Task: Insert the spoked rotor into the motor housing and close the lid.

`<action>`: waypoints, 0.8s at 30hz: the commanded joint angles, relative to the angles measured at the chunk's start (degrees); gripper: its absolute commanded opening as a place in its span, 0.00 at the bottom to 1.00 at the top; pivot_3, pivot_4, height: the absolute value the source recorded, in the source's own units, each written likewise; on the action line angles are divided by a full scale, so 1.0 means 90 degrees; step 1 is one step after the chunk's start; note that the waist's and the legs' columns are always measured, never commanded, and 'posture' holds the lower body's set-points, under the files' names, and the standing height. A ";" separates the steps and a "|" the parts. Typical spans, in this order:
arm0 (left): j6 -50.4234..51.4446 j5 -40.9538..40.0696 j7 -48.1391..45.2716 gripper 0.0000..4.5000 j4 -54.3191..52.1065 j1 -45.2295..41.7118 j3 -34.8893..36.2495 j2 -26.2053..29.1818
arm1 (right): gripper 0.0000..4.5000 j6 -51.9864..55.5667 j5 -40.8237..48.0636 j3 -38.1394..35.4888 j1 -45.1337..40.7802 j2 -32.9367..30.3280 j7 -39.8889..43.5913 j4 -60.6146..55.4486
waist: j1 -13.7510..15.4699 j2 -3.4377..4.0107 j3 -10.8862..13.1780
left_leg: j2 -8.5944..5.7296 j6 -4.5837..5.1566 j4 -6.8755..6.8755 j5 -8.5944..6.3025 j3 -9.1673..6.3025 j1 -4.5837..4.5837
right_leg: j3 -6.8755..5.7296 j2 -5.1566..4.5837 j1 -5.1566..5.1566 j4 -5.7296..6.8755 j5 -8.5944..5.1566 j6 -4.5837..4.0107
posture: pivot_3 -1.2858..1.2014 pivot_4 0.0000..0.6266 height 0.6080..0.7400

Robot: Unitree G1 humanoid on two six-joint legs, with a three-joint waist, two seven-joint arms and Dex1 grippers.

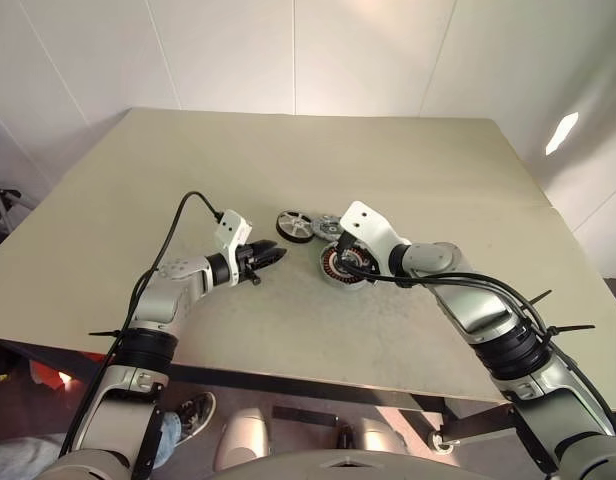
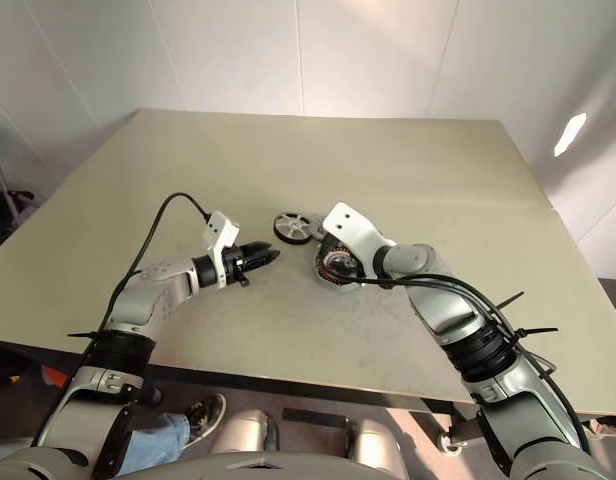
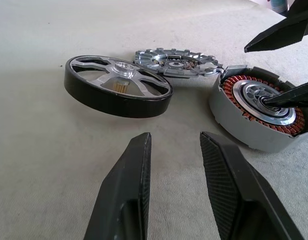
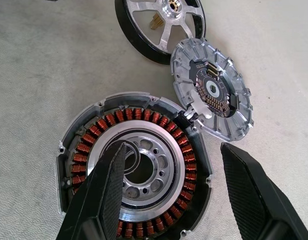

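Your right gripper [image 4: 169, 195] is nearest the lens in its wrist view, jaws spread wide and holding nothing, one black textured finger [image 4: 101, 195] hanging over the pale hub of the motor housing [image 4: 136, 172] and the other out past the housing's rim toward the lid; whether that finger tip actually touches the hub you cannot tell. Your left gripper [image 3: 176, 185] sits on the opposite side of the housing, jaws partly apart and empty, pointing at the gap between housing and rotor. Judging by how things lie, nothing of the task is done yet: the housing is still open and empty, so you have the rotor to pick up and seat, then the lid to place. The housing is a shallow grey metal cup with a notched rim, a ring of copper-red windings and a machined silver centre pierced with small holes; a thin loose-looking ring lies on that centre. The lid [image 4: 212, 95] lies just beside the housing, its edge touching or overlapping the housing rim, a finned silver disc with a dark circuit board at its middle. The spoked rotor [image 3: 118, 85] rests just beyond the lid from the housing, flat on the table [image 1: 388, 160], glossy black band outside, bright aluminium spokes and hub inside. The table is a matt, pale, faintly grainy surface.
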 commanded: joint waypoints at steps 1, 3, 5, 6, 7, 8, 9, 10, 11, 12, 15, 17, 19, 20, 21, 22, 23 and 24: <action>-0.0119 -0.0019 0.0020 0.36 -0.0224 -0.0079 0.0087 0.0053 | 0.75 -0.0118 -0.0128 -0.0115 -0.0136 -0.0043 0.0025 0.0027 | -0.0001 0.0000 0.0000 | 0.0000 0.0000 0.0001 0.0000 0.0000 0.0000 | 0.0000 0.0000 0.0000 0.0001 0.0000 0.0000 | 0.52 0.00 1.00; -0.0127 -0.0014 0.0017 0.36 -0.0211 -0.0082 0.0083 0.0051 | 0.75 -0.0133 -0.0139 -0.0132 -0.0126 -0.0061 0.0034 0.0036 | -0.0001 0.0000 0.0000 | 0.0000 0.0000 0.0003 0.0000 0.0000 0.0001 | 0.0000 0.0000 0.0001 0.0001 0.0000 0.0000 | 0.52 0.00 1.00; -0.0134 -0.0010 0.0011 0.36 -0.0200 -0.0086 0.0074 0.0046 | 0.75 -0.0153 -0.0163 -0.0142 -0.0125 -0.0082 0.0028 0.0064 | -0.0001 0.0000 0.0000 | 0.0000 0.0000 0.0004 0.0000 0.0000 0.0002 | 0.0000 0.0000 0.0002 0.0002 0.0000 0.0000 | 0.52 0.00 1.00; -0.0136 -0.0008 0.0007 0.36 -0.0193 -0.0092 0.0069 0.0044 | 0.75 -0.0163 -0.0172 -0.0145 -0.0131 -0.0088 0.0024 0.0085 | 0.0000 0.0000 0.0000 | 0.0000 0.0000 0.0004 0.0000 0.0000 0.0001 | 0.0000 0.0000 0.0002 0.0002 0.0000 0.0000 | 0.52 0.00 1.00; -0.0137 -0.0006 0.0007 0.36 -0.0193 -0.0094 0.0064 0.0040 | 0.75 -0.0173 -0.0176 -0.0150 -0.0133 -0.0094 0.0021 0.0105 | -0.0001 0.0000 0.0000 | 0.0000 0.0000 0.0005 0.0000 0.0000 0.0002 | 0.0000 0.0000 0.0002 0.0002 0.0000 0.0000 | 0.52 0.00 1.00; -0.0138 -0.0004 0.0007 0.36 -0.0190 -0.0098 0.0061 0.0038 | 0.75 -0.0183 -0.0180 -0.0154 -0.0135 -0.0097 0.0018 0.0125 | -0.0001 0.0000 0.0000 | 0.0000 0.0000 0.0005 0.0000 0.0000 0.0002 | 0.0000 0.0000 0.0003 0.0002 0.0000 0.0000 | 0.52 0.00 1.00; -0.0139 -0.0002 0.0006 0.36 -0.0186 -0.0103 0.0061 0.0040 | 0.75 -0.0194 -0.0186 -0.0161 -0.0128 -0.0103 0.0015 0.0145 | -0.0001 0.0000 0.0000 | 0.0000 0.0000 0.0005 0.0000 0.0000 0.0002 | 0.0000 0.0000 0.0003 0.0003 0.0000 0.0000 | 0.52 0.00 1.00; -0.0143 -0.0001 0.0003 0.36 -0.0177 -0.0110 0.0062 0.0043 | 0.75 -0.0203 -0.0193 -0.0167 -0.0121 -0.0106 0.0013 0.0163 | -0.0001 0.0000 0.0000 | 0.0001 0.0000 0.0006 0.0000 0.0000 0.0002 | 0.0000 0.0000 0.0003 0.0003 0.0000 0.0000 | 0.52 0.00 1.00; -0.0146 0.0002 0.0001 0.36 -0.0173 -0.0113 0.0063 0.0047 | 0.75 -0.0214 -0.0199 -0.0177 -0.0103 -0.0120 0.0015 0.0166 | -0.0001 0.0000 0.0000 | 0.0001 0.0000 0.0006 0.0000 0.0000 0.0002 | 0.0000 0.0000 0.0003 0.0003 0.0000 0.0000 | 0.52 0.00 1.00; -0.0149 0.0005 -0.0001 0.36 -0.0167 -0.0117 0.0065 0.0052 | 0.75 -0.0216 -0.0204 -0.0190 -0.0083 -0.0131 0.0019 0.0160 | -0.0001 0.0000 0.0000 | 0.0001 0.0000 0.0007 0.0000 0.0000 0.0002 | 0.0000 0.0000 0.0003 0.0004 0.0000 0.0000 | 0.52 0.00 1.00; -0.0153 0.0013 -0.0002 0.36 -0.0157 -0.0126 0.0069 0.0064 | 0.75 -0.0224 -0.0224 -0.0221 -0.0011 -0.0175 0.0036 0.0132 | -0.0001 0.0000 0.0000 | 0.0001 0.0001 0.0012 -0.0001 -0.0001 0.0001 | 0.0000 0.0000 0.0003 0.0005 0.0001 -0.0001 | 0.52 0.00 1.00; -0.0158 0.0015 -0.0008 0.36 -0.0147 -0.0133 0.0072 0.0073 | 0.75 -0.0231 -0.0244 -0.0225 0.0015 -0.0185 0.0040 0.0134 | 0.0000 0.0000 0.0000 | 0.0001 0.0002 0.0013 -0.0001 -0.0001 0.0000 | 0.0000 0.0000 0.0003 0.0006 0.0001 -0.0001 | 0.52 0.00 1.00; -0.0163 0.0019 -0.0014 0.36 -0.0136 -0.0140 0.0072 0.0080 | 0.75 -0.0223 -0.0263 -0.0230 0.0019 -0.0178 0.0041 0.0137 | -0.0001 0.0000 0.0000 | 0.0001 0.0002 0.0013 -0.0001 -0.0001 0.0000 | 0.0000 0.0000 0.0002 0.0006 0.0001 -0.0001 | 0.52 0.00 1.00; -0.0164 0.0020 -0.0014 0.36 -0.0131 -0.0145 0.0070 0.0080 | 0.75 -0.0215 -0.0268 -0.0238 0.0016 -0.0173 0.0041 0.0138 | -0.0001 0.0000 0.0000 | 0.0001 0.0002 0.0013 -0.0001 -0.0001 0.0000 | 0.0000 0.0000 0.0003 0.0007 0.0001 -0.0001 | 0.52 0.00 1.00; -0.0162 0.0021 -0.0012 0.36 -0.0130 -0.0150 0.0065 0.0077 | 0.75 -0.0209 -0.0273 -0.0249 0.0014 -0.0173 0.0040 0.0137 | -0.0001 0.0000 0.0000 | 0.0001 0.0003 0.0014 -0.0002 -0.0001 0.0000 | 0.0000 0.0000 0.0003 0.0007 0.0001 -0.0001 | 0.52 0.00 1.00; -0.0160 0.0022 -0.0011 0.36 -0.0130 -0.0153 0.0061 0.0074 | 0.75 -0.0207 -0.0276 -0.0256 0.0013 -0.0173 0.0040 0.0137 | -0.0001 0.0000 0.0000 | 0.0001 0.0004 0.0015 -0.0002 -0.0001 0.0000 | 0.0000 0.0000 0.0003 0.0007 0.0001 -0.0001 | 0.52 0.00 1.00; -0.0160 0.0021 -0.0014 0.36 -0.0130 -0.0153 0.0059 0.0075 | 0.75 -0.0200 -0.0278 -0.0265 0.0014 -0.0169 0.0035 0.0134 | -0.0001 0.0000 0.0000 | 0.0001 0.0004 0.0016 -0.0002 -0.0001 0.0000 | 0.0000 0.0000 0.0004 0.0006 0.0001 -0.0001 | 0.52 0.00 1.00; -0.0161 0.0022 -0.0017 0.36 -0.0129 -0.0154 0.0055 0.0075 | 0.75 -0.0195 -0.0279 -0.0281 0.0013 -0.0168 0.0031 0.0124 | -0.0001 0.0000 0.0000 | 0.0001 0.0004 0.0017 -0.0002 -0.0001 0.0000 | 0.0000 0.0000 0.0004 0.0007 0.0001 -0.0001 | 0.52 0.00 1.00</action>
